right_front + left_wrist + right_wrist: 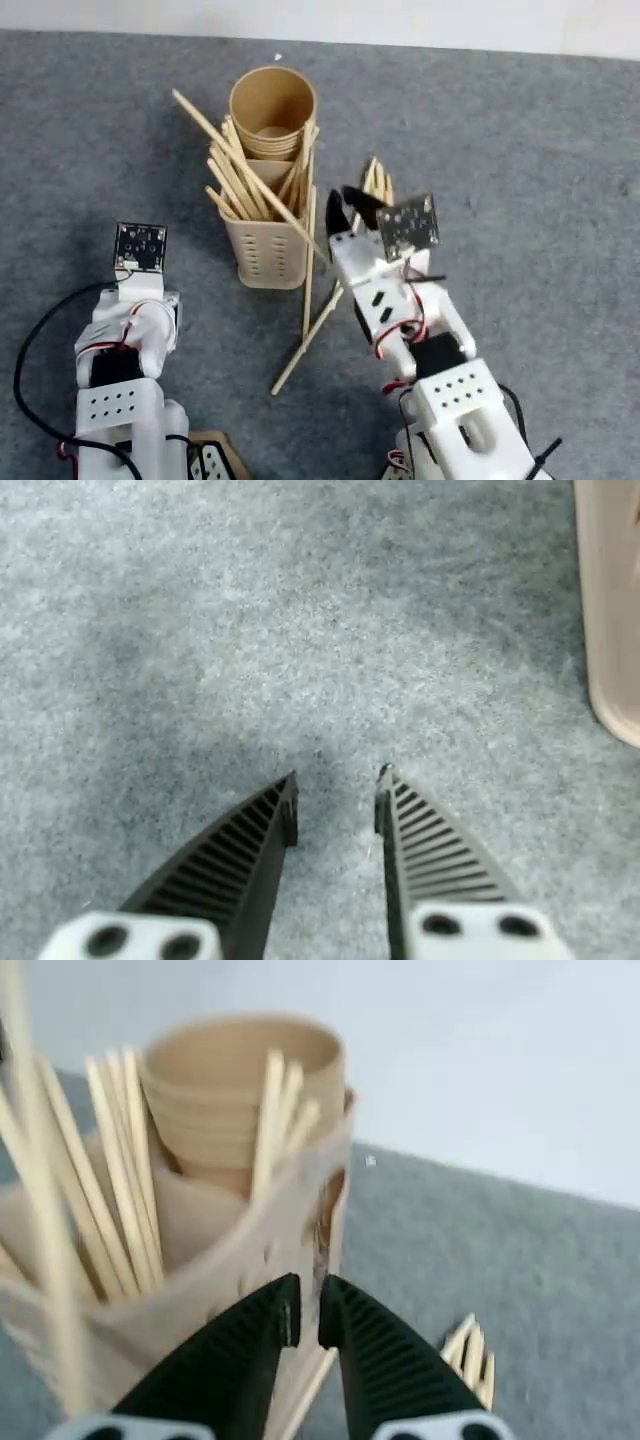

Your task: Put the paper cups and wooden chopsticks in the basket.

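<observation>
Two tools are seen: left tool spread partway above counter; right tool narrowed, seemingly empty, beside basket.

The basket runs off the edge of my left wrist view, one wall and a corner showing. From my right wrist, my right end effector covers the basket's lower front; the paper cups and chopsticks are blurred, their lower ends hidden inside. From above, my wrist board covers that end effector's base.
</observation>
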You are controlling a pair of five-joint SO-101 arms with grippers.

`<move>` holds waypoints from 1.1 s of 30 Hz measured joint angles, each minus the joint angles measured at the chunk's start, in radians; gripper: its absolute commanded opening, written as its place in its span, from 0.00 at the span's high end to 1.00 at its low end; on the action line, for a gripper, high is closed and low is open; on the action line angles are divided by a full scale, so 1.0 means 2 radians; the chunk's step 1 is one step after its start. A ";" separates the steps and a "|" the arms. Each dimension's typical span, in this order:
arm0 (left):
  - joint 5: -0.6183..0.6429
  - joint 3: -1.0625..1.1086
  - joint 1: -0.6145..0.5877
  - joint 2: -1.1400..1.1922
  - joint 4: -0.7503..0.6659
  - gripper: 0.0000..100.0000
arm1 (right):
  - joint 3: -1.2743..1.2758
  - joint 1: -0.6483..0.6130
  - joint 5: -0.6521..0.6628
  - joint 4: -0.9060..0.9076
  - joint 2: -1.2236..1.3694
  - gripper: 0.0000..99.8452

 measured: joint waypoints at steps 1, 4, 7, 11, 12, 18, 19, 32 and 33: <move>0.000 0.000 0.000 0.000 0.000 0.84 | 0.016 0.001 0.000 0.000 -0.008 0.96; 0.000 0.002 0.000 0.000 0.000 0.84 | 0.053 0.001 0.000 0.002 -0.033 0.96; 0.000 0.002 0.000 0.000 0.000 0.84 | 0.091 0.003 0.000 0.005 -0.045 0.96; 0.000 0.002 0.000 0.000 0.000 0.84 | 0.122 0.030 0.000 0.005 -0.049 0.96; 0.000 0.002 0.000 0.000 0.000 0.84 | 0.123 0.044 0.000 0.005 -0.049 0.96; 0.000 0.002 0.000 0.000 0.000 0.84 | 0.120 0.133 0.000 0.051 -0.049 0.96; 0.000 0.002 0.000 0.000 0.000 0.84 | 0.114 0.136 0.000 0.073 -0.049 0.95; 0.000 0.002 0.000 0.000 0.000 0.84 | 0.068 0.112 0.034 0.239 -0.049 0.95; 0.000 0.003 0.000 0.000 0.000 0.84 | 0.067 0.111 0.035 0.246 -0.049 0.95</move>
